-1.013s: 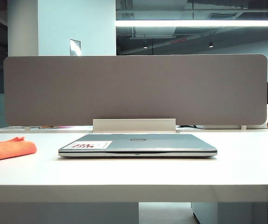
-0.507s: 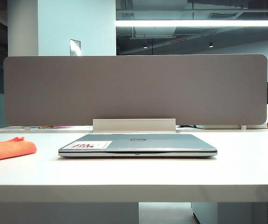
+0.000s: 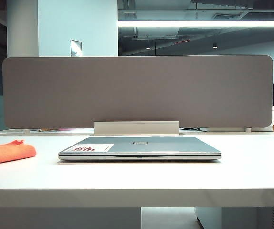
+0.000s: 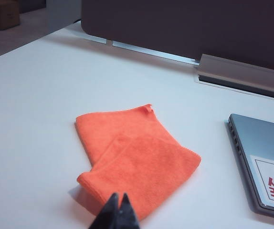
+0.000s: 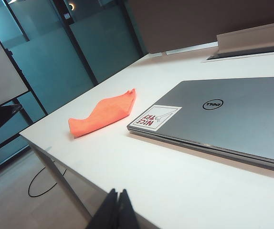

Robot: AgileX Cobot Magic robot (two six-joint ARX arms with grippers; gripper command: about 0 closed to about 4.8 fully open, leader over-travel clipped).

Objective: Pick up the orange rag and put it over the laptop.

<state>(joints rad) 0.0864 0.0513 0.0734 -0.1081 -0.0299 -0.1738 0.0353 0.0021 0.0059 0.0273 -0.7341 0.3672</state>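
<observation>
Beside flat silver laptop (image 3: 140, 147) — fuzzy folded orange rag (image 3: 9, 152)

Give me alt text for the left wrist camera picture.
A folded orange rag lies on a white table, with the shut left gripper just short of its near edge. A closed silver laptop lies beside it, apart.

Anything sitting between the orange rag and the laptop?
No, only bare white table between the orange rag and the laptop, clearest in the left wrist view.

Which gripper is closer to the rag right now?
Left. The left gripper, shut, hovers at the edge of the rag. The right gripper, shut, sits near the table's front, with the laptop beside the rag.
</observation>
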